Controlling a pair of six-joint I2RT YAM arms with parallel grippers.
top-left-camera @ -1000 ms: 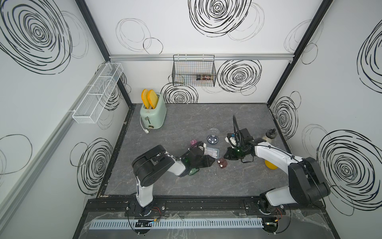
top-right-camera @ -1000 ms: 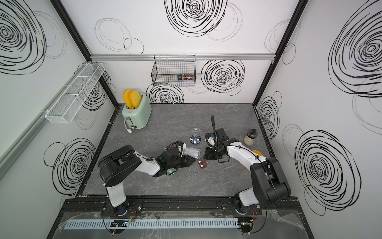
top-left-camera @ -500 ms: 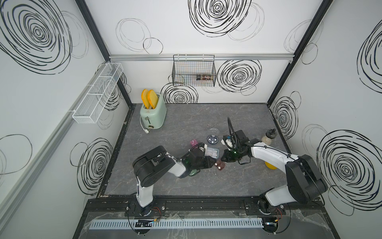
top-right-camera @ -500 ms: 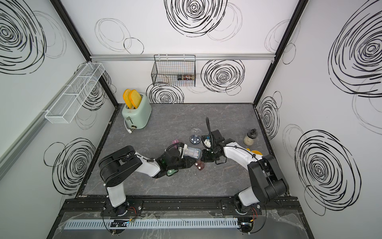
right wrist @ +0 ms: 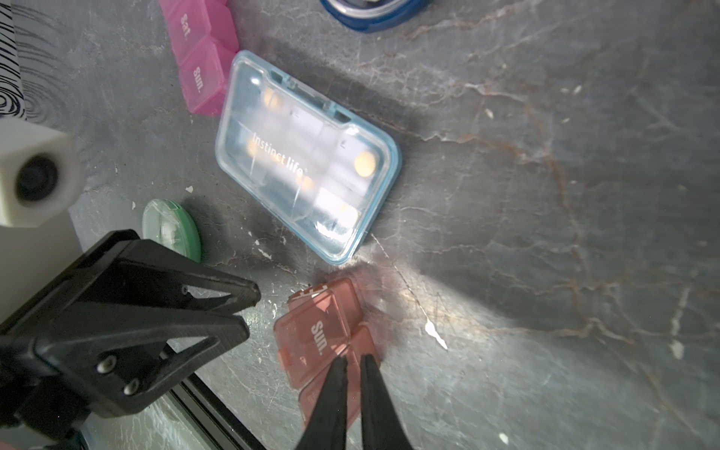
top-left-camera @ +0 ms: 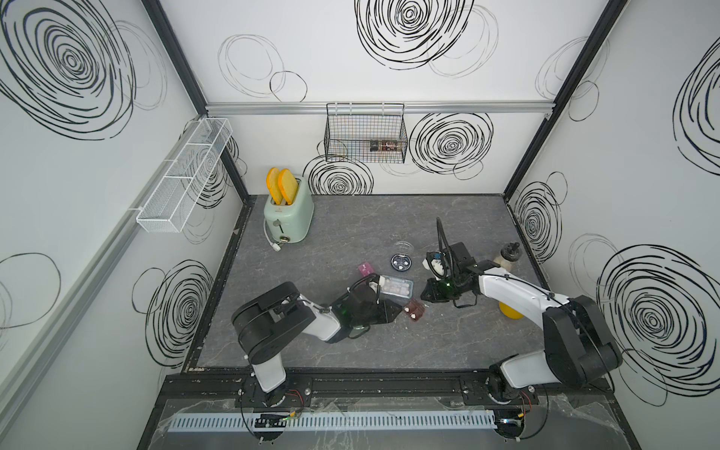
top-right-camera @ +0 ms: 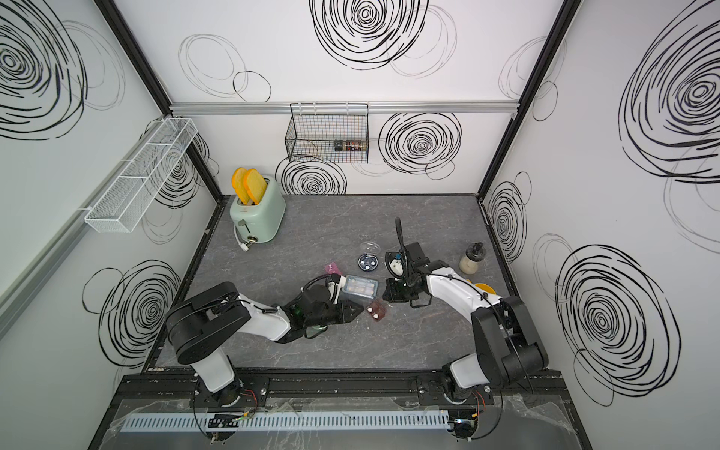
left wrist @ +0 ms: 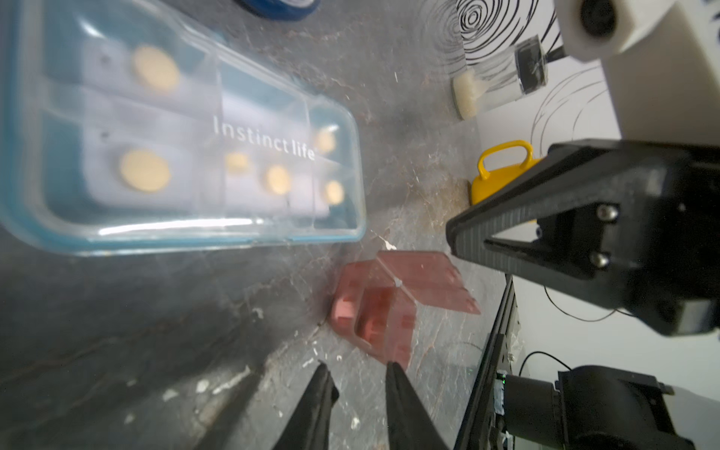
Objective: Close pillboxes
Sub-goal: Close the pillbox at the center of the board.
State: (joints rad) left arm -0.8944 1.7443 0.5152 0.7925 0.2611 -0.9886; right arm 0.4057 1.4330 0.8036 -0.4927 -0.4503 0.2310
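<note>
— What does your right wrist view give you that the top views lack?
— The print "Sun." on the brown pillbox (right wrist: 323, 335), and the green round pillbox (right wrist: 171, 226), which your left arm (top-left-camera: 319, 327) mostly covers from above
— And where is the brown one?
— On the counter (top-left-camera: 350, 241) between your left pincer (left wrist: 356, 385) and right pincer (right wrist: 354, 370), just beside a corner of the blue-grey pillbox (top-left-camera: 397, 287), whose long axis runs across the counter. In the left wrist view one brown flap stands up
— How do the pincers stand?
— Left narrowly parted, empty. Right pinched together over the brown box; touching it or not, you cannot tell. The pink pillbox (right wrist: 202, 62) is cut off there
</note>
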